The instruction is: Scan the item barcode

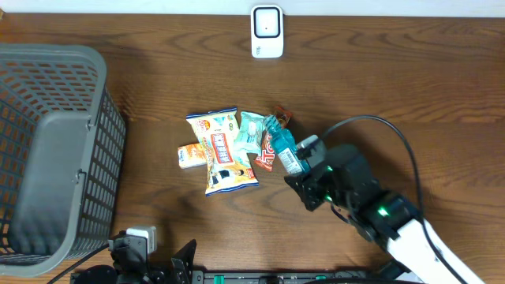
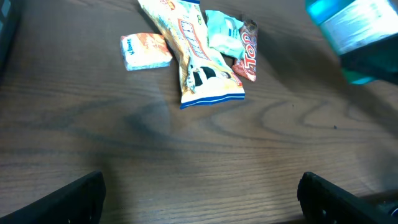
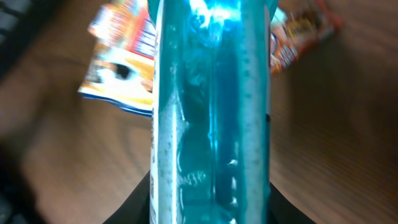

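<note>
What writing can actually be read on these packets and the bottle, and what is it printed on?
"TOP": on the red wrapper, the only readable word.
Long snack bag: lettering too blurred to read.
Small orange pack: blue word too small to read.
Blue bottle: label print blurred.
Pale green packet: nothing legible.
White device: no readable text.

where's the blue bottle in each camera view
overhead: the blue bottle is right of centre, at the right edge of the snack pile.
left wrist: the bottle is in the top right corner, blurred and cut off by the frame.
right wrist: the bottle fills the middle from top to bottom.
shared landmark: the long yellow snack bag, left of the bottle in every picture.
</note>
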`<state>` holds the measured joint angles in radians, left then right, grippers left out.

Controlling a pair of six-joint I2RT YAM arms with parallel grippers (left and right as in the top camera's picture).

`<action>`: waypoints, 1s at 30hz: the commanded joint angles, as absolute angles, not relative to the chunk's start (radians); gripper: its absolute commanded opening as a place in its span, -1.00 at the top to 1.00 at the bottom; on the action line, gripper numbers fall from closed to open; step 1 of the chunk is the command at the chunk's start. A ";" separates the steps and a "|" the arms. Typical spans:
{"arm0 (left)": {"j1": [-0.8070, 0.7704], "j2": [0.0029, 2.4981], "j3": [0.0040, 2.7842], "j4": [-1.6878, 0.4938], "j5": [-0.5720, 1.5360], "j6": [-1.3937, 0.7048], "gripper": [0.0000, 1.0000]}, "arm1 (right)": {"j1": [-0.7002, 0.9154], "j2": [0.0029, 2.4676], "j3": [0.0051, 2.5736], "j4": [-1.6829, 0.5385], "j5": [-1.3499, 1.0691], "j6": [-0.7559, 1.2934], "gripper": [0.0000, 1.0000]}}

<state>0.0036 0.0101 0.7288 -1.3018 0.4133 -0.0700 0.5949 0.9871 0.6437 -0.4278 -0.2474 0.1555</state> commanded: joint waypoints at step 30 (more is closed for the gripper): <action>-0.001 0.003 0.733 -1.302 0.414 -0.053 -0.96 | 0.590 0.669 0.659 -0.524 -0.360 -0.123 0.98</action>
